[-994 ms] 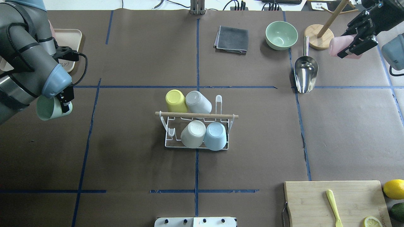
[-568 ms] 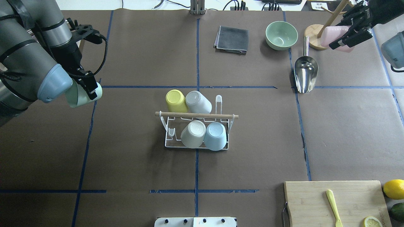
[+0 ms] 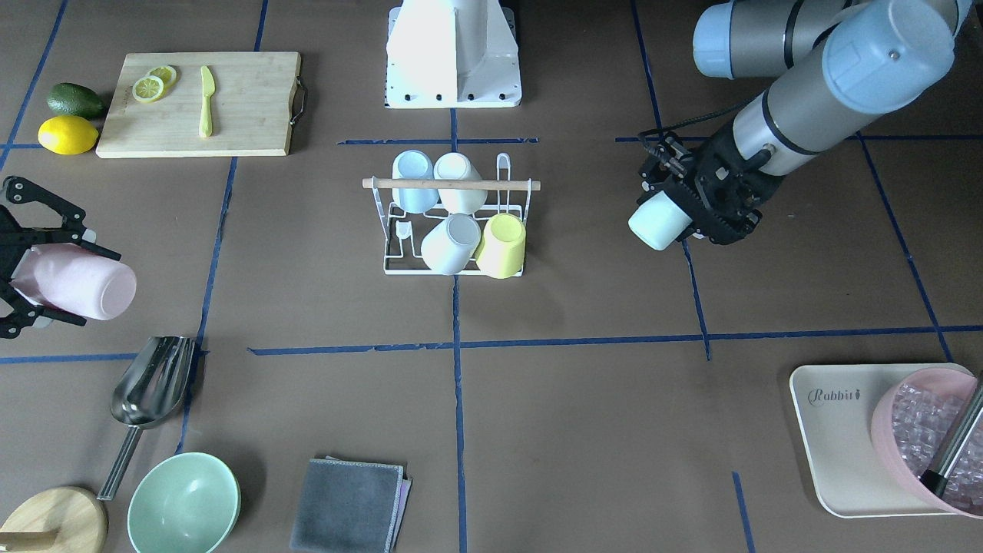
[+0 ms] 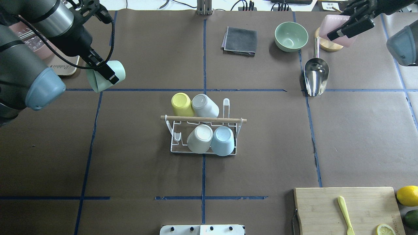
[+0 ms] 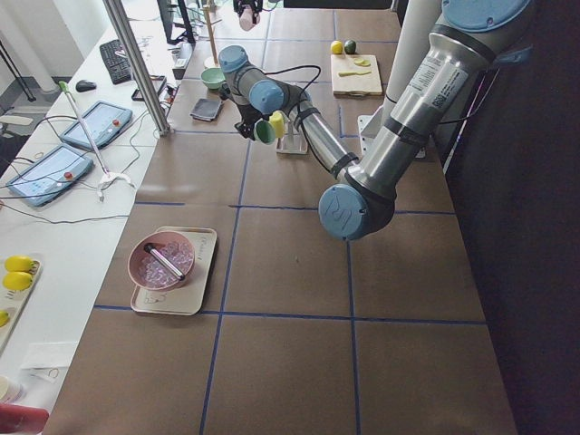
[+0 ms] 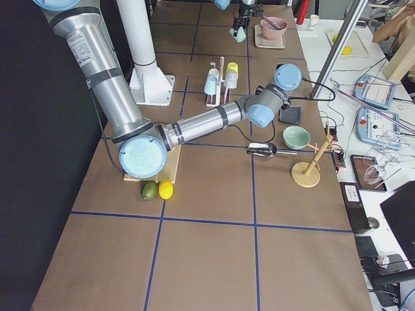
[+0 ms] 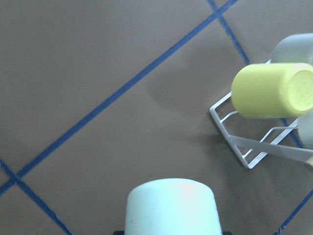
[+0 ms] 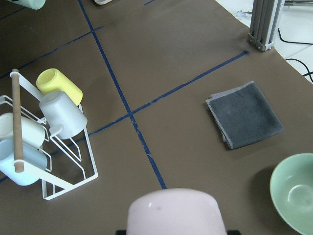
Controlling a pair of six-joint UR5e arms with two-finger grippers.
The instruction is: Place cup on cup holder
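1. On my left side, the left gripper [image 4: 109,76] pinches the mint cup [image 4: 119,68] (sideways, off the table).
2. The right gripper [image 4: 346,27] pinches the pink cup [image 4: 329,24].
3. The cup holder [image 4: 202,119] sits mid-table, well apart, carrying four cups [image 4: 200,138].

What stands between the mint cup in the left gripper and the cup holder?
Nothing visible: only bare table lies between the mint cup and the cup holder. The holder's nearest prong is taken by the yellow cup.
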